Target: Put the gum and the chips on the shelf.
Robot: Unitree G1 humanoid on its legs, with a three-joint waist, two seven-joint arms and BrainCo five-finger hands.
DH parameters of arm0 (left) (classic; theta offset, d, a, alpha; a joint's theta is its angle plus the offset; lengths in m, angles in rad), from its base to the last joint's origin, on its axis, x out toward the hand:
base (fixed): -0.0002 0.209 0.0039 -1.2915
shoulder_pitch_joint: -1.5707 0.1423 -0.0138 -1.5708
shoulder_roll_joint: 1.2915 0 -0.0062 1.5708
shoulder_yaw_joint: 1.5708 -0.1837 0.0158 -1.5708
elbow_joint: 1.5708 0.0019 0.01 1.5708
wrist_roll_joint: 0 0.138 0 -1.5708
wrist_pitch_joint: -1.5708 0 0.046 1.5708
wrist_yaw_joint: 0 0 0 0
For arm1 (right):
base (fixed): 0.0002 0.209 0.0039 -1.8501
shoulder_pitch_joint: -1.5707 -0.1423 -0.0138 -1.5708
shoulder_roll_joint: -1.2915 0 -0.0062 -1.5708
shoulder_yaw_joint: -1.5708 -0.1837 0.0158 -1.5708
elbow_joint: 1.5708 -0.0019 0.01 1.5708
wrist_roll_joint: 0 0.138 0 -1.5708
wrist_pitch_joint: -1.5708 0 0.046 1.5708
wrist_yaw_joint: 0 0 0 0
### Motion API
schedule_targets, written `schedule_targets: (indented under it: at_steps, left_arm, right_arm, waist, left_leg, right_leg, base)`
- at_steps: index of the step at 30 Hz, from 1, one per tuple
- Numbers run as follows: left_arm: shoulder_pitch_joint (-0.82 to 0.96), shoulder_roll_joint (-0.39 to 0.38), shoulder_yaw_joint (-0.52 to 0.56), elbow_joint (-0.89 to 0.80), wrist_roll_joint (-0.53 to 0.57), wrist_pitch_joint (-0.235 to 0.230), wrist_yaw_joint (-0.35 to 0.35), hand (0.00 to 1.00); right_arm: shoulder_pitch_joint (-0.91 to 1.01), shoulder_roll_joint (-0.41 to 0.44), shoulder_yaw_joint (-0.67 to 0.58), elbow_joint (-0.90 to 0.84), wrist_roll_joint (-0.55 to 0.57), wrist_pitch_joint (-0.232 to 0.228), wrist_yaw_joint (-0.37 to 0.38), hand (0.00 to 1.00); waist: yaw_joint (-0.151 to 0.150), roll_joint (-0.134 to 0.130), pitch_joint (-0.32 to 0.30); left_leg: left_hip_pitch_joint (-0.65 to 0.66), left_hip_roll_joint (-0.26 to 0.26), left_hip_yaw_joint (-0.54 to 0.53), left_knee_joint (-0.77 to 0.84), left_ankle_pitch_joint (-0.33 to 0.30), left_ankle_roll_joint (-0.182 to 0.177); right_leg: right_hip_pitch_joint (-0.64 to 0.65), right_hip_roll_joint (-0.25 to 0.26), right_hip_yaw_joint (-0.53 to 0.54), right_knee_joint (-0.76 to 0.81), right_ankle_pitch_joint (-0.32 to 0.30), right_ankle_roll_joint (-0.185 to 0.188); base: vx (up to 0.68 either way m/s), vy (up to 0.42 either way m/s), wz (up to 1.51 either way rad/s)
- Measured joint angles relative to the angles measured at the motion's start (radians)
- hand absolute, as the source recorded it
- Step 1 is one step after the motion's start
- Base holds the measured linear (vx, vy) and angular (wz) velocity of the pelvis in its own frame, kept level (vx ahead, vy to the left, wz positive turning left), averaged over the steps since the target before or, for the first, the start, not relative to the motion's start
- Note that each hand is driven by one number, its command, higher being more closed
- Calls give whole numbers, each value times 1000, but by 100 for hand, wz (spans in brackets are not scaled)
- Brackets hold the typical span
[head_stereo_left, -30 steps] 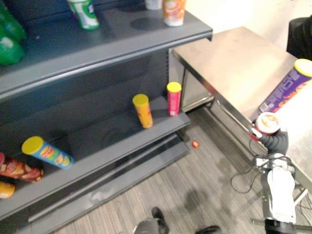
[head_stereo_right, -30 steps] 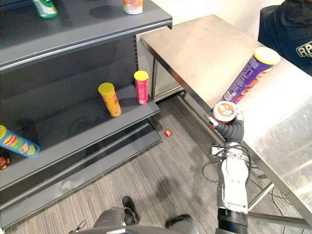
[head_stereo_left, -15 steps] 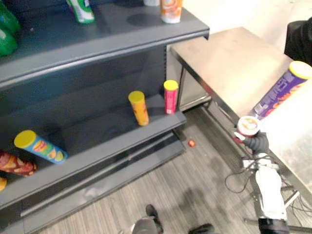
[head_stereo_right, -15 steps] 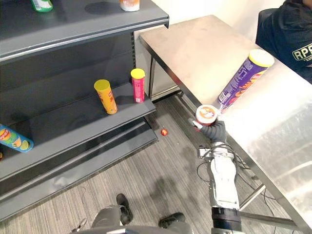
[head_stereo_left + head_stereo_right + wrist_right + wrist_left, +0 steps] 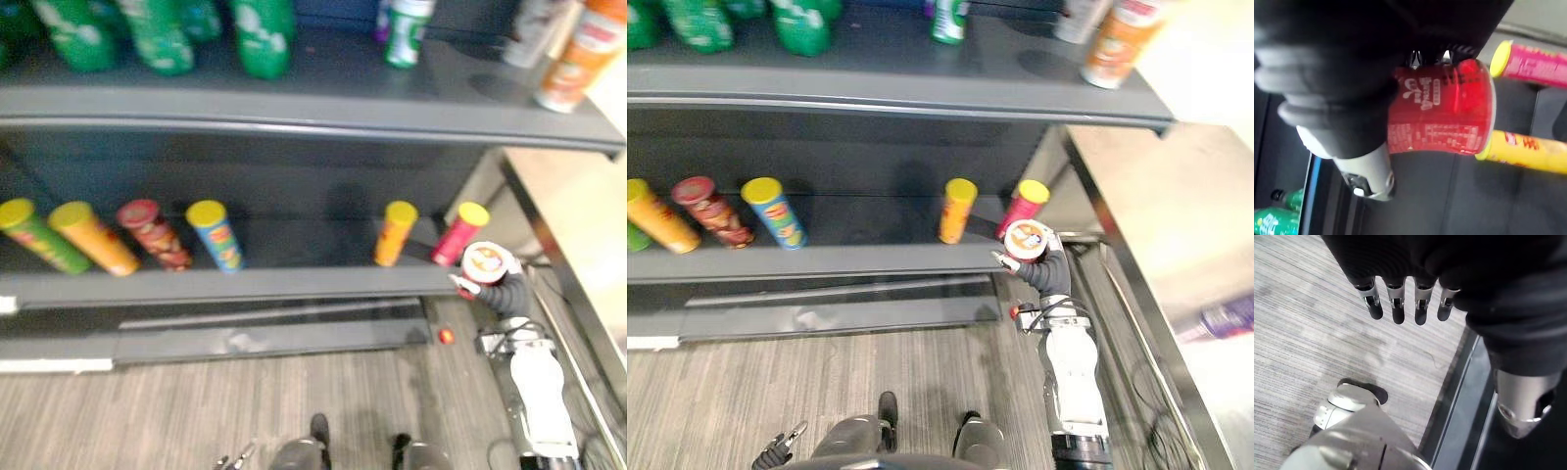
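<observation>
**Asker:** How far along is the task?

**Describer:** By the look of it, neither item is on the shelf yet. The right robot hand holds a short red tub, probably the gum, at centre right of the frame. It is at the right end of the lower shelf, by the front edge. It sits just beside a pink can standing there. Whether the tub touches the board cannot be told. A blurred purple chips can shows on the counter at the right edge, well apart from the robot hand. Setting down the tub comes next, then fetching and shelving the chips.

**Asker:** What are the robot hands doing?

**Describer:** The right one is wrapped round the tub's side, fingers curled over it. The left robot hand hangs above grey striped floor, fingers straight and slightly apart, holding nothing.

**Asker:** What does the tub look like?

**Describer:** It is a squat cylinder with a red wall covered in small white print and a white rim. The pale round lid has an orange picture on it. The lid is tipped up toward the head camera. It looks rigid, and I judge it is held firmly.
</observation>
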Motion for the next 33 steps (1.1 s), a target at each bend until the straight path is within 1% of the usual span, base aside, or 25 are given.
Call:
schedule_targets:
  at_steps: [1, 2, 3, 4, 6, 7, 8, 9, 10, 12, 17, 21, 23, 26, 28, 30, 32, 33]
  left_arm:
    - [7, 4, 1, 3, 0, 1, 2, 0]
    - [10, 5, 1, 3, 0, 2, 2, 0]
    - [15, 9, 2, 3, 0, 3, 2, 0]
    - [11, 3, 5, 4, -1, 3, 1, 0]
    - [-2, -17, 6, 4, 0, 3, -8, 0]
    - [-8, -25, 6, 5, 0, 3, -13, 0]
    - [-14, -29, 6, 10, 0, 4, -15, 0]
    - [-21, -33, 8, 19, 0, 4, -17, 0]
    - [-22, -32, 8, 22, 0, 4, -17, 0]
    - [-21, -32, 9, 20, 0, 4, -17, 0]
    - [-19, -30, 11, 6, 4, 5, -11, 0]
    - [-18, -30, 15, 1, 19, 5, -6, 0]
    - [-19, -31, 21, 1, 21, 8, -6, 0]
    - [-19, -32, 22, 3, 26, 13, 0, 0]
    - [-18, -31, 25, 4, 55, 20, 4, 0]
    - [-18, -31, 30, 9, 60, 24, 4, 0]
    - [-14, -30, 39, 35, 61, 25, 5, 0]
    - [-12, -30, 40, 39, 61, 25, 5, 0]
  right_arm:
    - [1, 1, 4, -5, 0, 0, 6, 100]
    - [0, 3, 7, -7, 1, 0, 7, 100]
    - [-4, 13, 9, -9, 6, 0, 13, 100]
    - [-6, 24, 6, -9, 12, 0, 16, 100]
    - [0, 29, 6, -9, 29, 1, 21, 100]
    - [4, 29, 2, -9, 31, 1, 21, 100]
    - [8, 29, -5, -8, 31, 1, 21, 100]
    - [21, 30, -23, -7, 31, 1, 18, 100]
    - [26, 30, -30, -6, 31, 1, 17, 100]
    - [41, 29, -47, -4, 31, 1, 7, 100]
    - [30, 42, -32, 24, 28, 1, -1, 100]
    - [28, 42, -35, 38, 28, 4, -23, 100]
    - [27, 42, -43, 38, 29, 4, -29, 100]
    - [23, 41, -68, 38, 40, 7, -45, 100]
    - [19, 36, -76, 38, 66, 9, -49, 100]
    - [15, 36, -75, 36, 69, 13, -48, 100]
    - [-9, 36, -73, 28, 70, 29, -46, 100]
    - [-14, 36, -74, 21, 72, 29, -46, 100]
  waist:
    - [3, -5, -2]
    - [8, -15, -6]
    - [13, -24, -8]
    - [11, -16, -10]
    - [0, -6, -14]
    - [-5, -4, -14]
    - [-8, -3, -15]
    - [-8, 1, -17]
    - [-10, 2, -17]
    - [-20, 5, -23]
    - [-20, 12, -45]
    - [-16, 10, -66]
    - [-19, 10, -68]
    - [-30, 17, -78]
    - [-32, 19, -91]
    - [-31, 17, -100]
    - [-29, 10, -116]
    - [-29, 7, -118]
  left_leg:
    - [0, -8, -24, -1, -1, -4]
    - [-1, -11, -33, -1, -1, -12]
    - [-6, -17, -51, 1, -2, -28]
    - [-23, -8, -77, 5, -9, -46]
    - [-30, 16, -103, -19, -7, -59]
    - [-26, 39, -97, -45, 3, -73]
    - [-16, 49, -94, -60, 15, -85]
    - [7, 64, -92, -93, 45, -90]
    - [21, 67, -93, -109, 55, -93]
    - [62, 70, -80, -134, 76, -112]
    - [94, 70, -40, -179, 78, -111]
    - [107, 68, 14, -213, 89, -109]
    - [108, 68, 32, -213, 91, -107]
    - [107, 69, 40, -221, 103, -103]
    - [107, 71, 43, -222, 106, -102]
    - [109, 72, 47, -222, 105, -103]
    - [116, 76, 69, -223, 104, -104]
    - [118, 76, 74, -223, 104, -104]
  right_leg:
    - [5, -4, -8, -44, 18, 15]
    - [9, -5, -13, -67, 26, 21]
    - [24, -4, -31, -113, 65, 17]
    - [47, 8, -68, -153, 61, 23]
    - [61, 30, -115, -185, 61, 21]
    - [65, 42, -144, -189, 56, 12]
    - [72, 49, -157, -191, 54, 10]
    - [91, 59, -178, -194, 54, 9]
    - [102, 62, -186, -196, 54, 9]
    - [144, 63, -208, -197, 53, 9]
    - [141, 61, -196, -199, 53, 9]
    - [116, 61, -149, -206, 53, 10]
    - [114, 62, -144, -216, 53, 10]
    - [110, 64, -141, -220, 52, 10]
    - [109, 66, -140, -219, 53, 10]
    - [109, 67, -135, -218, 53, 10]
    - [108, 70, -110, -227, 58, 9]
    - [108, 72, -106, -232, 61, 6]
  base:
    - [195, -114, 95]
    - [239, -184, 64]
    - [169, -185, 47]
    - [197, -226, 47]
    - [154, -211, 50]
    - [161, -221, 49]
    - [163, -204, 46]
    - [139, -138, 37]
    - [187, -118, 48]
    - [161, -39, 40]
    - [56, 23, -11]
    - [-33, 15, -39]
    - [-62, -11, -27]
    - [-85, -17, -9]
    - [-88, -7, -2]
    - [-68, 5, -8]
    - [-70, 15, -24]
    - [-43, 11, -28]
